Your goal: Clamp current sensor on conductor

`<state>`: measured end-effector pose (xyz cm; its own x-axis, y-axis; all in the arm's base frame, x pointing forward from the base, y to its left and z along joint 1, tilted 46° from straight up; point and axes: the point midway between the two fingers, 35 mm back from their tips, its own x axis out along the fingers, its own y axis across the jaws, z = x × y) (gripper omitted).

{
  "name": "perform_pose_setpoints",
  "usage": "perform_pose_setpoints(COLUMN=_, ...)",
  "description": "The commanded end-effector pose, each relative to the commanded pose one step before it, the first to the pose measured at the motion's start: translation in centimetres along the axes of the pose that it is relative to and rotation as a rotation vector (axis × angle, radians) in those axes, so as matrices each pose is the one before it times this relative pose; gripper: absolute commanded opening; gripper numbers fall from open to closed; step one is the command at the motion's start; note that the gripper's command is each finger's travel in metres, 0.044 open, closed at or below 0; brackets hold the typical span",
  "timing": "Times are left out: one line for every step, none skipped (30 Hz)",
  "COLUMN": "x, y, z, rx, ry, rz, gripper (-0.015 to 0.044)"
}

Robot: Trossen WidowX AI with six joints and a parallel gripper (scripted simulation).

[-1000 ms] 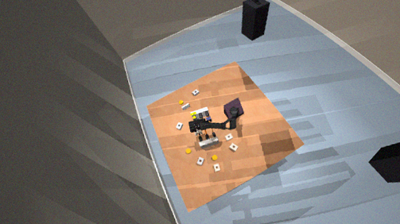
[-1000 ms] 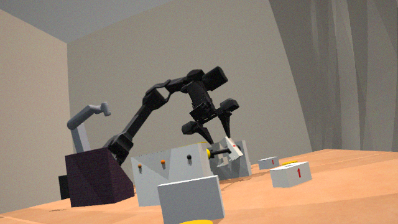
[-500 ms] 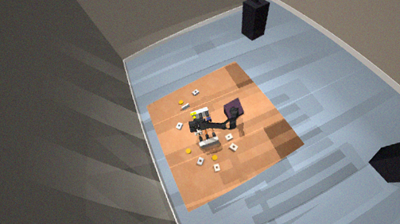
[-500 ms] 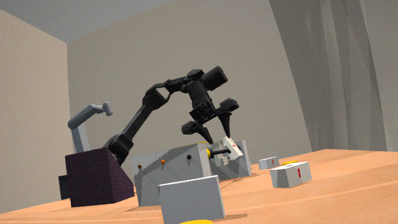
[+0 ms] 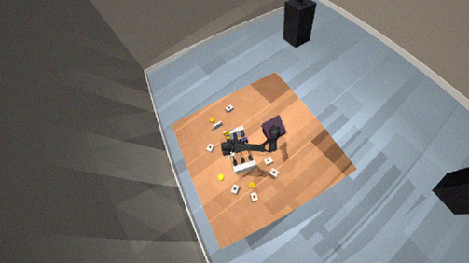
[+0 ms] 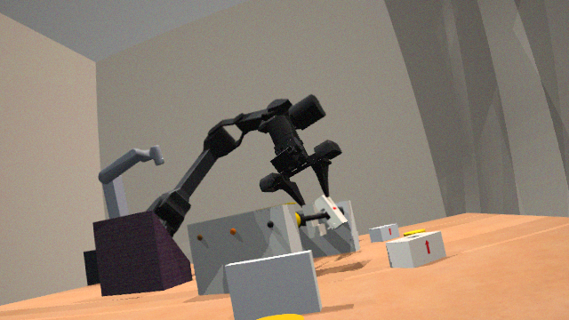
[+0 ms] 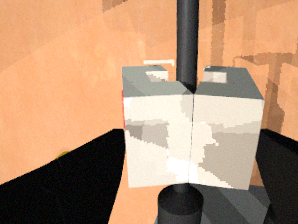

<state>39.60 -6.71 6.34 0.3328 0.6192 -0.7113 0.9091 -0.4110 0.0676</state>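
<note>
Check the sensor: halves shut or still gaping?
Still gaping, as far as shows: in the wrist view the sensor halves meet only at the near seam, their far ends apart with the dark rod between them. It is not latched.

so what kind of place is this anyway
Probably a bare test room for electrical fitting practice. A wooden table stands on a blue-grey floor between plain walls, with grey terminal blocks joined by a dark conductor. The end effector grips a split-core sensor on it.
</note>
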Motion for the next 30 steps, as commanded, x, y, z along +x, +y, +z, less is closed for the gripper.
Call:
perform_pose_setpoints(x=-0.105, y=0.063, z=-0.006, rx=-0.0024, ry=-0.00018, rz=0.00210, gripper=0.0000)
perform_pose_setpoints(x=0.000, y=0.000, z=0.000, rx=0.0000, ry=0.00000, rz=0.00000, gripper=0.0000)
perform_pose_setpoints(x=0.000, y=0.000, z=0.000, rx=0.0000, ry=0.00000, rz=0.00000, gripper=0.0000)
perform_pose_setpoints(x=0.000, y=0.000, z=0.000, rx=0.0000, ry=0.00000, rz=0.00000, gripper=0.0000)
perform_pose_setpoints(x=0.000, y=0.000, z=0.000, rx=0.0000, ry=0.00000, rz=0.00000, gripper=0.0000)
perform_pose_setpoints(x=0.000, y=0.000, z=0.000, rx=0.0000, ry=0.00000, rz=0.00000, gripper=0.0000)
perform_pose_setpoints(x=0.000, y=0.000, z=0.000, rx=0.0000, ry=0.00000, rz=0.00000, gripper=0.0000)
perform_pose_setpoints(x=0.000, y=0.000, z=0.000, rx=0.0000, ry=0.00000, rz=0.00000, gripper=0.0000)
perform_pose_setpoints(x=0.000, y=0.000, z=0.000, rx=0.0000, ry=0.00000, rz=0.00000, gripper=0.0000)
perform_pose_setpoints(x=0.000, y=0.000, z=0.000, rx=0.0000, ry=0.00000, rz=0.00000, gripper=0.0000)
perform_pose_setpoints(x=0.005, y=0.015, z=0.001, rx=0.0000, ry=-0.00012, rz=-0.00156, gripper=0.0000)
perform_pose_setpoints(x=0.010, y=0.030, z=0.002, rx=0.0001, ry=-0.00024, rz=-0.00315, gripper=0.0000)
perform_pose_setpoints(x=0.014, y=0.043, z=0.003, rx=0.0001, ry=-0.00034, rz=-0.00459, gripper=0.0000)
perform_pose_setpoints(x=0.018, y=0.056, z=0.004, rx=0.0002, ry=-0.00042, rz=-0.00606, gripper=0.0000)
perform_pose_setpoints(x=0.022, y=0.068, z=0.005, rx=0.0002, ry=-0.00049, rz=-0.00756, gripper=0.0000)
perform_pose_setpoints(x=0.025, y=0.078, z=0.006, rx=0.0002, ry=-0.00052, rz=-0.00888, gripper=0.0000)
perform_pose_setpoints(x=0.026, y=0.080, z=0.006, rx=0.0002, ry=-0.00048, rz=-0.00947, gripper=0.0000)
perform_pose_setpoints(x=0.025, y=0.079, z=0.005, rx=0.0002, ry=-0.00042, rz=-0.00958, gripper=0.0000)
perform_pose_setpoints(x=0.025, y=0.076, z=0.005, rx=0.0002, ry=-0.00035, rz=-0.00959, gripper=0.0000)
perform_pose_setpoints(x=0.024, y=0.073, z=0.004, rx=0.0002, ry=-0.00028, rz=-0.00960, gripper=0.0000)
perform_pose_setpoints(x=0.023, y=0.071, z=0.004, rx=0.0002, ry=-0.00021, rz=-0.00962, gripper=0.0000)
perform_pose_setpoints(x=0.022, y=0.068, z=0.003, rx=0.0002, ry=-0.00014, rz=-0.00963, gripper=0.0000)
perform_pose_setpoints(x=0.021, y=0.065, z=0.003, rx=0.0002, ry=-0.00007, rz=-0.00964, gripper=0.0000)
perform_pose_setpoints(x=0.021, y=0.063, z=0.002, rx=0.0002, ry=0.00000, rz=-0.00965, gripper=0.0000)
perform_pose_setpoints(x=0.020, y=0.060, z=0.002, rx=0.0002, ry=0.00007, rz=-0.00965, gripper=0.0000)
perform_pose_setpoints(x=0.019, y=0.058, z=0.001, rx=0.0002, ry=0.00014, rz=-0.00966, gripper=0.0000)
perform_pose_setpoints(x=0.019, y=0.055, z=0.001, rx=0.0002, ry=0.00021, rz=-0.00967, gripper=0.0000)
perform_pose_setpoints(x=0.018, y=0.052, z=0.000, rx=0.0002, ry=0.00028, rz=-0.00968, gripper=0.0000)
perform_pose_setpoints(x=0.018, y=0.050, z=0.000, rx=0.0002, ry=0.00035, rz=-0.00969, gripper=0.0000)
perform_pose_setpoints(x=0.017, y=0.047, z=-0.001, rx=0.0002, ry=0.00042, rz=-0.00969, gripper=0.0000)
